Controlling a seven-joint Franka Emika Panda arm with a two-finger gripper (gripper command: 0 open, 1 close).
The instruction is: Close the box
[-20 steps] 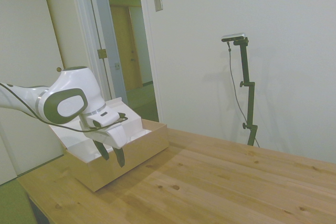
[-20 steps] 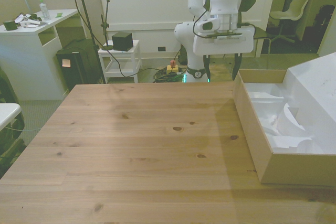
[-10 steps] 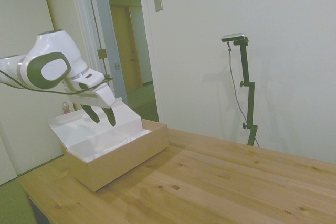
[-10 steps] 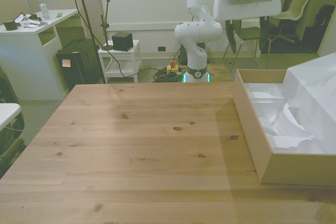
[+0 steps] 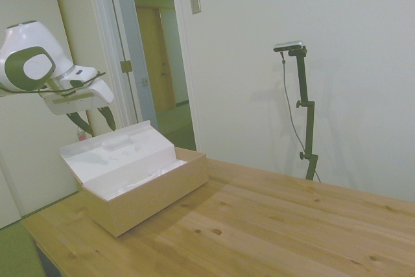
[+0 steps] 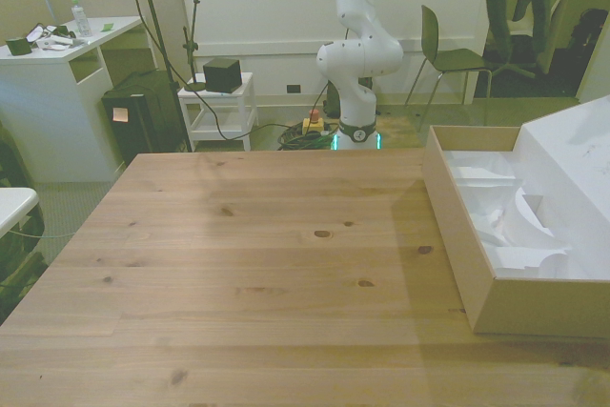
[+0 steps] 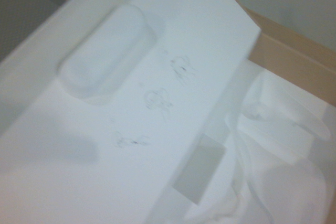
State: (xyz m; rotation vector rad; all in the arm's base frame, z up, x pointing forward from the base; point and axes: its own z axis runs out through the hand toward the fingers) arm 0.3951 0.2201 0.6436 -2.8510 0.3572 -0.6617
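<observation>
Plain white walls (image 5: 272, 4); open doorway (image 5: 159, 63) behind the wooden worktop (image 6: 257, 264). White desk (image 6: 57, 73), dark chair (image 6: 457, 54) beyond.

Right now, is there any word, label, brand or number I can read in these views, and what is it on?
None can be read.
Box lid: three faint scribble-like marks on its white inner face, too blurred to read.
Wall plate by the doorway: shows no text.

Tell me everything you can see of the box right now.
The box is long, tan cardboard outside and white inside. It sits open on the wooden table, at the front view's right. Its hinged lid leans back, white inner face showing a raised oval bump. White moulded packing fills the tray. The tool hangs above the lid, not touching.
</observation>
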